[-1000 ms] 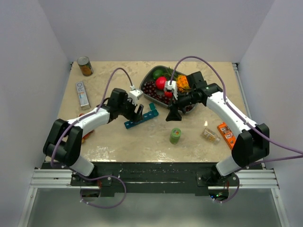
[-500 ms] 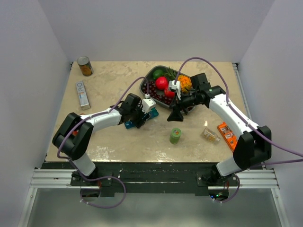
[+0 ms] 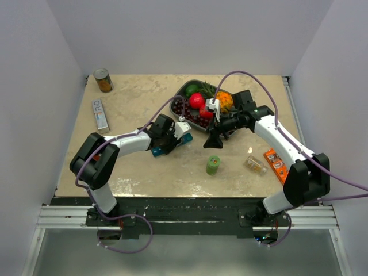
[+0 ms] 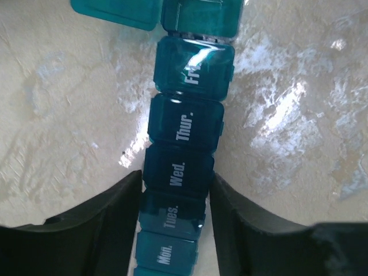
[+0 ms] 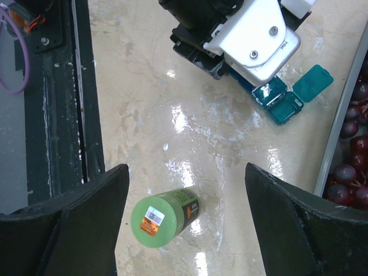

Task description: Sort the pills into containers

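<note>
Teal pill organizer (image 4: 187,123) straddled by L gripper (image 4: 175,178) at Wed. (end lid open); R gripper (image 5: 185,169) splayed.

Top cam: high at the near edge, looking down on whole desk (image 3: 144,172). Left wrist: close on pill organizer (image 4: 184,144). Right wrist: higher, shares it.

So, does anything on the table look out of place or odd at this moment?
One end lid of the pill organizer stands flipped open; the labelled ones look shut. A small clear bottle lies on its side beside the orange packet. No spill is visible.
</note>
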Motion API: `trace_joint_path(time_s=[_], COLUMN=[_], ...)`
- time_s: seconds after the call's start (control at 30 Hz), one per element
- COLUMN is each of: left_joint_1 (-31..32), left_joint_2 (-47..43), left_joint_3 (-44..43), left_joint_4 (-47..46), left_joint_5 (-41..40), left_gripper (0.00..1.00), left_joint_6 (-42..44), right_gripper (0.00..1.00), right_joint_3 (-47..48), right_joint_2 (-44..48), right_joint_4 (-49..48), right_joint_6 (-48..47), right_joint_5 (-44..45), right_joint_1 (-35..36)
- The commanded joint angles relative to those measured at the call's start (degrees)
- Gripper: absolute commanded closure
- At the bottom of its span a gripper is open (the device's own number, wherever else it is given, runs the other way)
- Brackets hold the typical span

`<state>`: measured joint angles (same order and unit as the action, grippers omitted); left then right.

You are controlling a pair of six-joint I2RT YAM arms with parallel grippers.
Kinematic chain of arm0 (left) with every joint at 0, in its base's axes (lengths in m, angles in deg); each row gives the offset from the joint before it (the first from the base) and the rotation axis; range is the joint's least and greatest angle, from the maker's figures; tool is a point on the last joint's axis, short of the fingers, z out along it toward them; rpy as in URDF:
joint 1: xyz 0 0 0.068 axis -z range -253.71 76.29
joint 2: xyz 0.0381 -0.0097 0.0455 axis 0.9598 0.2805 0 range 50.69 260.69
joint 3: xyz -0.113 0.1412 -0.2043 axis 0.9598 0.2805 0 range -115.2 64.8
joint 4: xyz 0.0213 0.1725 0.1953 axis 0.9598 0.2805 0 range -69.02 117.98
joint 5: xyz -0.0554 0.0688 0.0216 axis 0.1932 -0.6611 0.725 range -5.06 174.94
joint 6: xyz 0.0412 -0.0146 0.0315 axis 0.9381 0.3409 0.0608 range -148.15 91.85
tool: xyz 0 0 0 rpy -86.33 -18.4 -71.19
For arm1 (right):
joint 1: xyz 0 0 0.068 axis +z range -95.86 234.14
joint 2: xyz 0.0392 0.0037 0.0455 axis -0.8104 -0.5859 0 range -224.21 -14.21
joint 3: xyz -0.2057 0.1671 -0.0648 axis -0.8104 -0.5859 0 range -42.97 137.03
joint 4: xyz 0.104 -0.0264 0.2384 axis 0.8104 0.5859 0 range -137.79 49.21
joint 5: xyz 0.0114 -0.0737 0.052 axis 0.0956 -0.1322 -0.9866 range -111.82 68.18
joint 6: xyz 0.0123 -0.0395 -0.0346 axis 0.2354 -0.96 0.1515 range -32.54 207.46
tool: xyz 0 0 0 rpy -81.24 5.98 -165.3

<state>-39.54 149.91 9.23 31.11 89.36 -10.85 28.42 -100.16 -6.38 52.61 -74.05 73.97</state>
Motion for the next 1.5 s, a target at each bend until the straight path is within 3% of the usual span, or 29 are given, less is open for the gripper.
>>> trace_joint_path(time_s=[0.0,0.17,0.27,0.47,0.6,0.97,1.1,1.2,1.23,1.47], left_joint_1=[0.19,0.28,0.28,2.03,3.97,3.97,3.97,3.97,3.97,3.97], left_joint_2=[1.24,0.98,-1.48,-11.75,-15.02,-13.17,-16.86,-20.64,-21.6,-22.31], left_joint_3=[-2.0,-1.74,1.33,8.27,8.56,10.13,13.81,16.89,17.6,17.51], left_joint_4=[1.29,3.49,4.02,6.21,7.0,10.17,9.65,7.72,7.1,7.27], left_joint_5=[0.67,2.78,3.31,1.64,2.35,-1.09,2.41,2.43,2.08,0.32], left_gripper=[0.5,0.75,0.82,0.85,0.88,0.89,0.87,0.76,0.68,0.48], left_joint_6=[2.3,0.72,-2.43,-12.28,-11.68,6.06,9.76,10.39,10.39,9.33], right_gripper=[0.15,0.15,0.15,0.15,0.15,0.15,0.15,0.15,0.15,0.14], right_joint_3=[-0.73,-0.99,-1.17,-1.52,-1.52,-2.23,-2.49,-2.84,-3.1,-3.72], right_joint_2=[2.98,3.07,3.33,2.9,2.81,3.6,3.69,3.77,3.77,4.83], right_joint_4=[-1.68,-1.68,-1.86,-2.03,-1.95,-2.21,-2.3,-2.3,-2.38,-2.56], right_joint_6=[0.57,0.57,0.49,0.4,0.4,0.22,-0.04,-0.39,-0.39,-1.1], right_joint_5=[-2.0,-1.91,-1.91,-2.18,-2.27,-2.09,-2.44,-2.44,-2.44,-1.04], right_joint_1=[-0.5,-0.67,-0.76,-0.76,-0.85,-0.85,-0.85,-0.94,-0.85,-0.94])
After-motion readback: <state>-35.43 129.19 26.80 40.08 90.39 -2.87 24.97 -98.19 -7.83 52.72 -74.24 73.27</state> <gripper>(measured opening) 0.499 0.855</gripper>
